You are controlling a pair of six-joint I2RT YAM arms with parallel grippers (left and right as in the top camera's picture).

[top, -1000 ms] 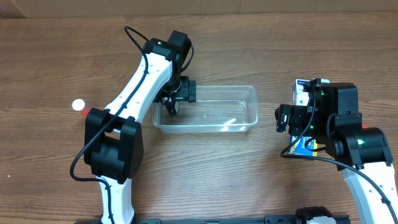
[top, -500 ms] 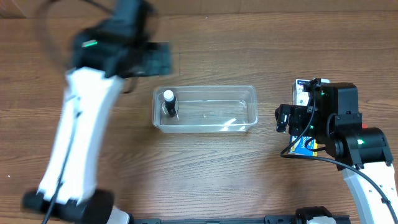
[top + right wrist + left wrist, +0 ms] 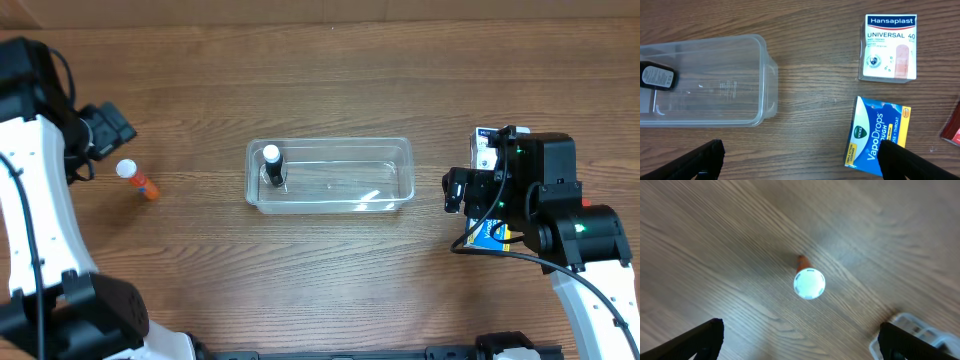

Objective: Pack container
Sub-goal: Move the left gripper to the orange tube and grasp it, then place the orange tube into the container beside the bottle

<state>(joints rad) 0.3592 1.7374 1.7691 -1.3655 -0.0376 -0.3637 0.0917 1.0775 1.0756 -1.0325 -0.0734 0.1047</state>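
1. Checking the right wrist, I see a plaster box (image 3: 889, 47) and a drops box (image 3: 875, 137), both mostly hidden overhead.
2. Container (image 3: 330, 175): mid-worktop, mouth up, long axis parallel to the near edge.
3. Left gripper (image 3: 800, 342) and right gripper (image 3: 800, 160) both gape wide.

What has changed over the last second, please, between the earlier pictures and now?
The left tool drew back from the dark bottle, which now stands at the left end of the container, and swung away left to hover open above the white-capped orange tube. The container and the right tool stayed put.
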